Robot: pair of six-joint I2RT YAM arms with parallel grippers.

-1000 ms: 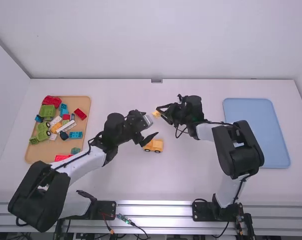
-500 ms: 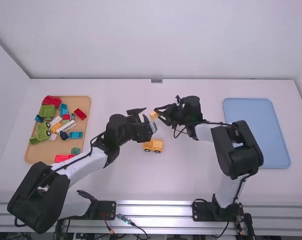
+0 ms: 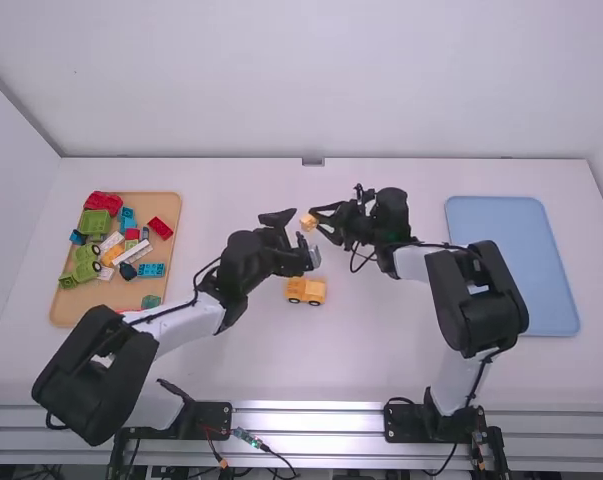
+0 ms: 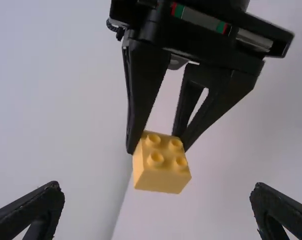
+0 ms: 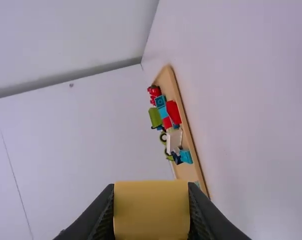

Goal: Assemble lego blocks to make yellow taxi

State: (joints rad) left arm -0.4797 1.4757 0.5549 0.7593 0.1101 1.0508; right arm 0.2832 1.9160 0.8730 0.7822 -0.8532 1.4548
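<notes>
In the high view my right gripper (image 3: 315,218) is shut on a yellow block (image 3: 307,223) above the table's middle. My left gripper (image 3: 298,226) stands open just left of that block, not closed on it. A yellow wheeled base piece (image 3: 306,291) rests on the table nearer the arms. In the left wrist view the yellow block (image 4: 162,164) has its studs showing, pinched by the right gripper (image 4: 157,136), while the left gripper (image 4: 158,202) has its fingers wide apart around it. In the right wrist view the yellow block (image 5: 151,210) sits between the right gripper's fingertips (image 5: 193,205).
A wooden tray (image 3: 165,208) with several coloured bricks and green pieces lies on the left. On the right lies a blue tray (image 3: 513,265). The left forearm extends near the wooden tray's near edge.
My left gripper has turned beside the held block, its fingers still apart. The right gripper, still holding the block, has shifted only slightly.
</notes>
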